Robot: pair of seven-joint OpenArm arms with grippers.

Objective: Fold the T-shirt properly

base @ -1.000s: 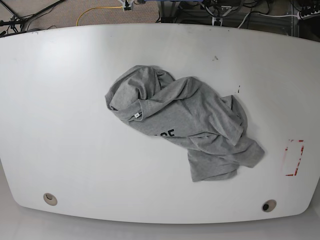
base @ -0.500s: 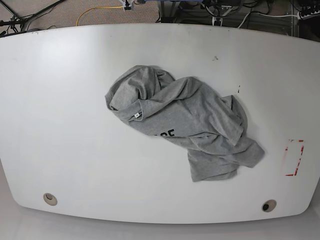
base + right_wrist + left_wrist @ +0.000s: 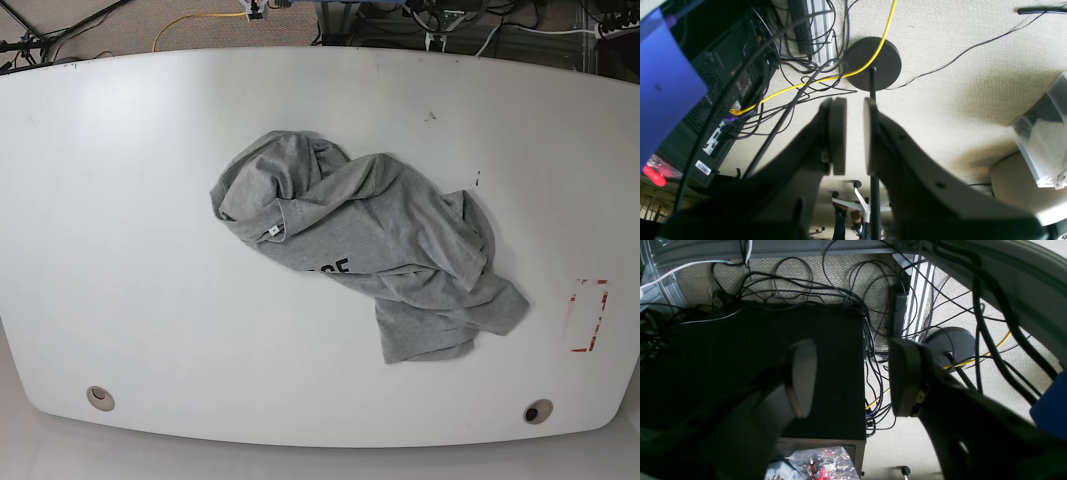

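The grey T-shirt (image 3: 365, 250) lies crumpled in a heap near the middle of the white table (image 3: 120, 200), with a small white neck tag (image 3: 273, 230) and part of its black lettering (image 3: 332, 269) showing. My left gripper appears at the top of the base view. In the left wrist view, my left gripper (image 3: 853, 376) is open and empty, facing floor cables. My right gripper (image 3: 855, 133) in the right wrist view has its pads a narrow gap apart, nothing between them, facing carpet. Neither wrist view shows the T-shirt.
A red rectangular marking (image 3: 588, 315) sits near the table's right edge. Two round holes (image 3: 99, 397) (image 3: 537, 411) lie along the front edge. A black computer case (image 3: 826, 366), a yellow cable (image 3: 870, 60) and a round stand base (image 3: 873, 63) are on the floor.
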